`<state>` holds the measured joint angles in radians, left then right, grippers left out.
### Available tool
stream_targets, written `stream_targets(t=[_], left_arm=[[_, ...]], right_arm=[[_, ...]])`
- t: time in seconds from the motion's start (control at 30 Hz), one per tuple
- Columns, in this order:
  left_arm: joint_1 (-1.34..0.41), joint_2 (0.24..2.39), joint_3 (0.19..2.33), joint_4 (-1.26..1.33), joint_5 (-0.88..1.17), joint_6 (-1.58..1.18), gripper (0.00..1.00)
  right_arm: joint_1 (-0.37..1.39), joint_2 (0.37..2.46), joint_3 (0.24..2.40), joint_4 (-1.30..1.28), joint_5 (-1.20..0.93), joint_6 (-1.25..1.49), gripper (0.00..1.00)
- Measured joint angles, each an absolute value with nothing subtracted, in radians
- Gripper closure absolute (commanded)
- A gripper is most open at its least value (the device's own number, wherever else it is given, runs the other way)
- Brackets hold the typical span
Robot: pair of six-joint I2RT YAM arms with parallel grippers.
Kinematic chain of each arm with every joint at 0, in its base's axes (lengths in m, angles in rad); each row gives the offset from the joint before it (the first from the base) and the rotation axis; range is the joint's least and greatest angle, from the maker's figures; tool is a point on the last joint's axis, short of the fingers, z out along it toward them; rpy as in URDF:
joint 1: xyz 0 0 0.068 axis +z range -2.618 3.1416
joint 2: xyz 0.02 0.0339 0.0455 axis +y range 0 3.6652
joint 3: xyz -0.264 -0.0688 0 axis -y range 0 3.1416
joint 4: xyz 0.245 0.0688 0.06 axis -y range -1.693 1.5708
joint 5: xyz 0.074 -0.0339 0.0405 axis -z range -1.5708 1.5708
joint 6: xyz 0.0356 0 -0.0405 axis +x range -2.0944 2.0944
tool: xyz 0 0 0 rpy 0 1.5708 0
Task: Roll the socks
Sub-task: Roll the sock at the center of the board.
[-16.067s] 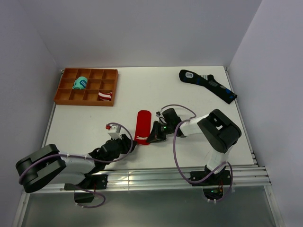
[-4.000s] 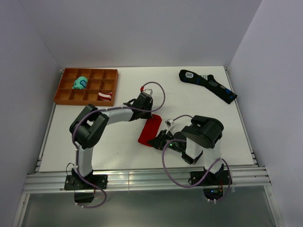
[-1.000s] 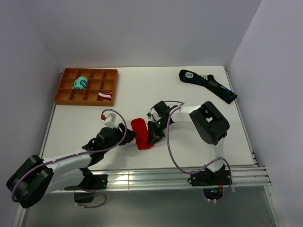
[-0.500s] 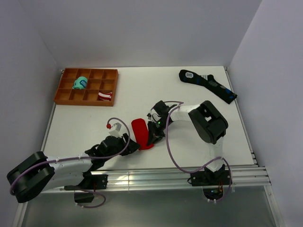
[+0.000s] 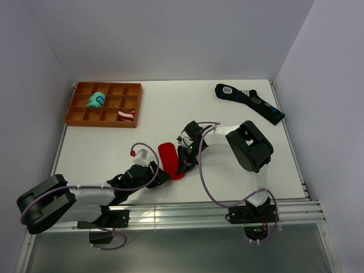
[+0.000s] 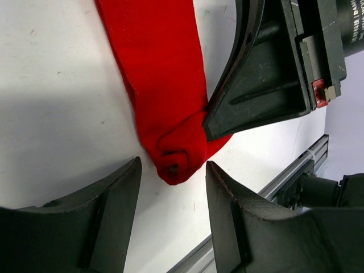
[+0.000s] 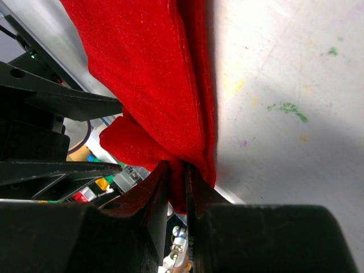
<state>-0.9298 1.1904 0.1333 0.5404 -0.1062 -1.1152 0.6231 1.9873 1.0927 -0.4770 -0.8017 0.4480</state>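
The socks (image 5: 168, 154) lie as a narrow red strip on the table (image 5: 227, 119), close to the middle of its near edge, with the end nearest that edge already curled into a small, loose roll. The right claw (image 7: 177, 173) is clenched on a thin fold of the fabric right beside that curl. This is most likely to pin the strip flat against the table, so that the roll cannot slide or spring open. The left claw (image 6: 173, 168) is released, its jaws standing apart on either side of the curled end, which sits in the gap and appears to touch neither finger. That straddling pose looks like preparation to close on the curl and turn it further along the strip. Most of the length is not yet rolled.
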Motion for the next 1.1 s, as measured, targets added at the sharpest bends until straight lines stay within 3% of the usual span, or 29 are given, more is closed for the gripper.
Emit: stream_targets(t=[0.63,1.1], left_arm=[[-0.987,1.3,0.191,0.559,-0.205,-1.288,0.47],[-1.016,1.344,0.249,0.458,-0.27,-1.42,0.64]], right_arm=[[0.623,1.994,1.093,-0.483,-0.813,0.461,0.95],[0.619,1.993,1.08,-0.468,-0.823,0.476,0.95]])
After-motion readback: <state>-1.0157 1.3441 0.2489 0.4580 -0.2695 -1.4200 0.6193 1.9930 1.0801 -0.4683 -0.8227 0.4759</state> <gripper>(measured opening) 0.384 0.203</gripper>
